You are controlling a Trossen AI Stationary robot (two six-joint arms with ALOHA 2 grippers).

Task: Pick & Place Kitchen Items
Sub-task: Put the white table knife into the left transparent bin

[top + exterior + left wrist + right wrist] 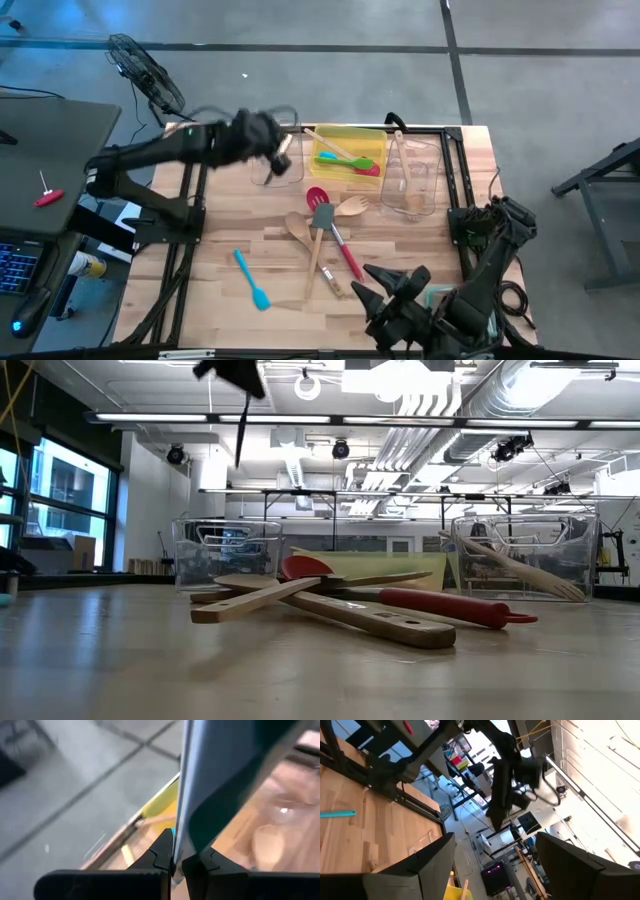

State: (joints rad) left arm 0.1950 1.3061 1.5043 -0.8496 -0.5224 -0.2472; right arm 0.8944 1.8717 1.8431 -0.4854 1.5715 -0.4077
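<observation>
The left gripper [281,152] hangs high above the leftmost clear plastic bin [262,172], its dark fingers [162,855] pinched tight on a flat, slim grey spatula [220,780] that dangles blade-down. Just below and to its right on the pale wooden surface [200,290] lie crossed wooden spoons [297,232], a red-handled spatula [345,250] and a smooth blue spatula [250,279]. The right gripper [378,290] rests at the near edge, its jaws spread and holding nothing.

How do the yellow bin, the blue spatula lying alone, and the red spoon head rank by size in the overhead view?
1. Yellow bin, clearly largest.
2. Blue spatula, long but slim.
3. Red spoon head, smallest, partly covered by the grey spatula.
</observation>
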